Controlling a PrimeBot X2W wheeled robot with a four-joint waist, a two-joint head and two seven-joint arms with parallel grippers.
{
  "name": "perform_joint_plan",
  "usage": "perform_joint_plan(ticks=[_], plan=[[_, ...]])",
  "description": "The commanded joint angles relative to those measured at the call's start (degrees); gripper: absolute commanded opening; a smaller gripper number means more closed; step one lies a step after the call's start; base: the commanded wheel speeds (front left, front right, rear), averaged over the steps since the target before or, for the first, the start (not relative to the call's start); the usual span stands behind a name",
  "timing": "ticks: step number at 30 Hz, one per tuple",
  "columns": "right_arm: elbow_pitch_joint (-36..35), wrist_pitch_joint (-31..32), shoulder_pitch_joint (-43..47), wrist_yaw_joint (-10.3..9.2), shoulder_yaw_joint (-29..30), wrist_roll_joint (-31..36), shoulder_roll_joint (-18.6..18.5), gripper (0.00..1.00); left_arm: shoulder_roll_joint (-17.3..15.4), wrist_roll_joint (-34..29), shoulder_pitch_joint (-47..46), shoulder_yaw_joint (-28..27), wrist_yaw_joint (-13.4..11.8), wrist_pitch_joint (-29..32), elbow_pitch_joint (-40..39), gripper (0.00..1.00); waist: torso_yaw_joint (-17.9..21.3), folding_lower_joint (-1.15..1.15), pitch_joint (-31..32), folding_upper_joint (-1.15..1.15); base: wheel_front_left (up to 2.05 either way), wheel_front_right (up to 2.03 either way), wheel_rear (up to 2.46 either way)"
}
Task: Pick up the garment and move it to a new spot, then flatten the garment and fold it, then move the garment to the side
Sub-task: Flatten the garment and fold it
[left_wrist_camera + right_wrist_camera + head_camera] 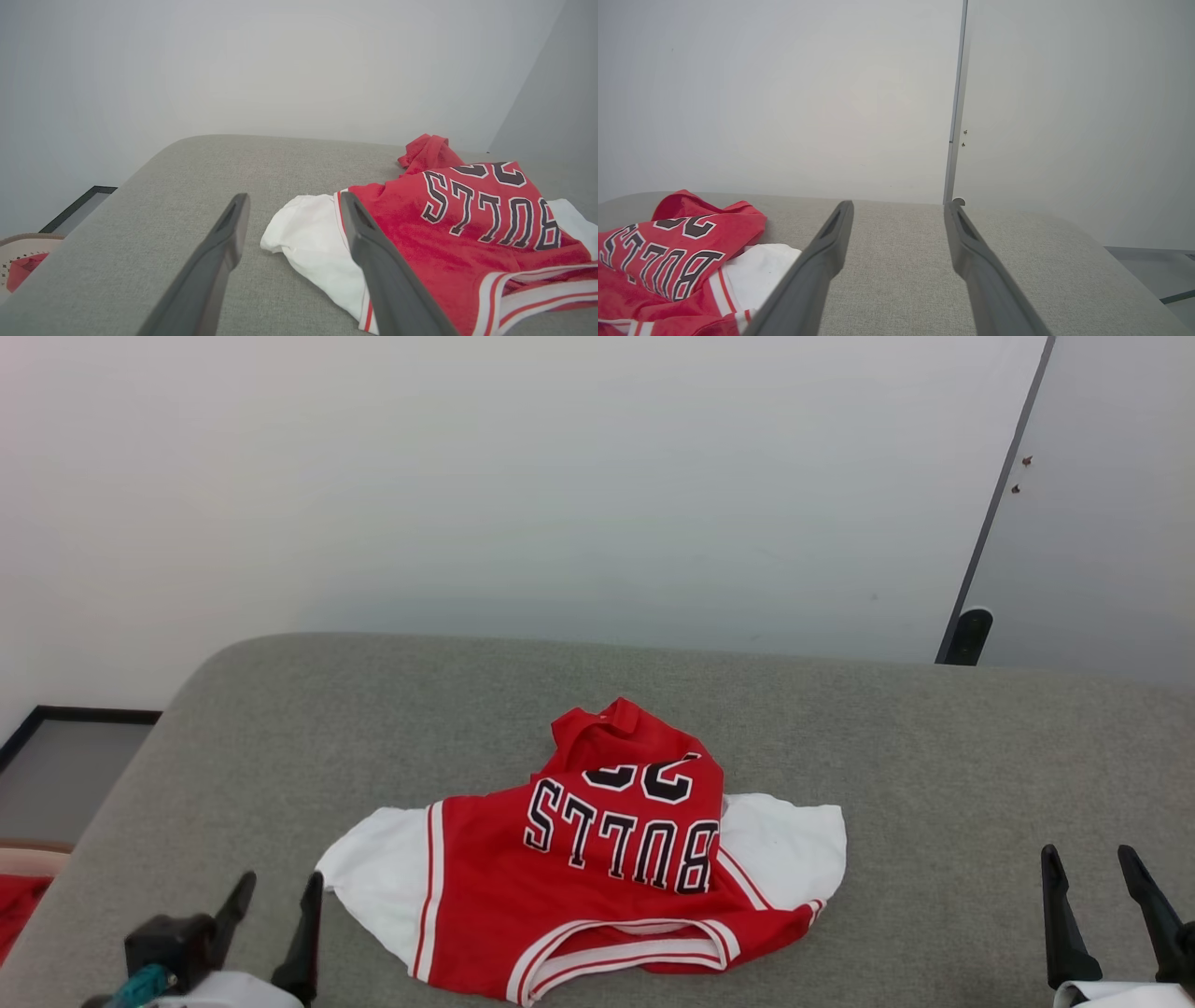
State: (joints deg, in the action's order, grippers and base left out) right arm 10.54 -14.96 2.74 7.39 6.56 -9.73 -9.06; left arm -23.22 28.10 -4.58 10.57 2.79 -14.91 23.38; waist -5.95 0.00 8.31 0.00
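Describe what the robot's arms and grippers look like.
Both have two long, dark grey, tapering fingers with a recessed slot near the tip. The left gripper has a white wrist casing with a black block and teal fitting; the right gripper a white casing.

L gripper (280, 882) low at left, pointing up, jaws wide apart, nothing held. R gripper (1088, 854) low at right, same pose, also empty.
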Motion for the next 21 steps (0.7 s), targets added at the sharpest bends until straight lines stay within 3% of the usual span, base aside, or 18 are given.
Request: perform_joint_plan(ticks=[1,7,12,15,21], plan=[[-0.2,-0.22,0.36,0.21,0.06,0.22,-0.06,1.0,0.53,-0.66,0.8,-0.62,1.0,-0.23,0.8,1.0,0.02,0.0,-0.14,0.0,0.0,0.0,0.0],[0.2,-0.22,-1.44,0.21,-1.68,-0.23,-1.17,1.0,0.99,1.28,-2.61,0.08,3.96,1.41,6.37,1.0,1.02,0.0,-1.6,0.0,0.0,0.0,0.0],[0.52,0.71,-3.59,0.22,-4.25,-1.16,-2.96,1.0,-0.74,9.78,-8.72,3.94,4.72,14.87,11.14,1.0,2.66,0.0,-4.07,0.0,0.0,0.0,0.0],[-0.15,1.69,-4.82,0.21,-5.54,-1.7,-3.95,1.0,-3.78,15.52,-12.28,7.56,4.72,23.42,11.51,1.0,3.77,0.0,-5.95,0.0,0.0,0.0,0.0],[-2.16,3.29,-7.62,0.21,-7.71,-2.15,-5.59,1.0,-10.19,20.99,-19.62,12.14,4.69,37.2,15.16,1.0,6.15,0.0,-10.49,0.0,0.0,0.0,0.0]])
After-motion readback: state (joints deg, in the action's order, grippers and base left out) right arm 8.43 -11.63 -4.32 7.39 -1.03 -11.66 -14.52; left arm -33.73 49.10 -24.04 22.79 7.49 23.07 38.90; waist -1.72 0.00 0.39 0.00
